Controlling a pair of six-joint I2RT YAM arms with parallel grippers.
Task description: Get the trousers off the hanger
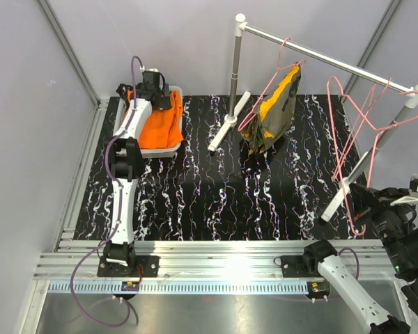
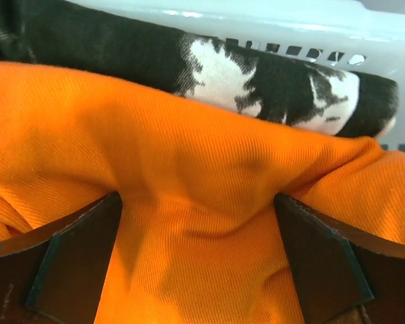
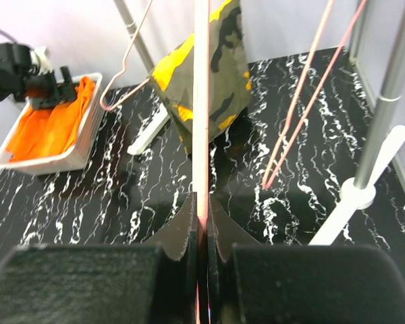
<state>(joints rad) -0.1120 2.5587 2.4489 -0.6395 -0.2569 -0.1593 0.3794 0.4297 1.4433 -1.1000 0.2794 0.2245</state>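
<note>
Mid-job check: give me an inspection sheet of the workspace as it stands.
Surface: black mat with white veins.
Job's things: camouflage trousers hang on a pink hanger on the rail; orange trousers and black-and-white trousers lie in the white basket.
Clutter: nothing seen.
Hands: left hand open astride the orange trousers; right hand shut on an empty pink hanger.
Cables: purple cables along both arms.
Surroundings: pale walls, metal frame, another empty hanger nearby.

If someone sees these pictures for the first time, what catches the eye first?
The bright orange trousers glow in the white basket at the far left, under the left hand. At centre, camouflage trousers hang from the rail, and the right hand is shut on an empty pink hanger.
</note>
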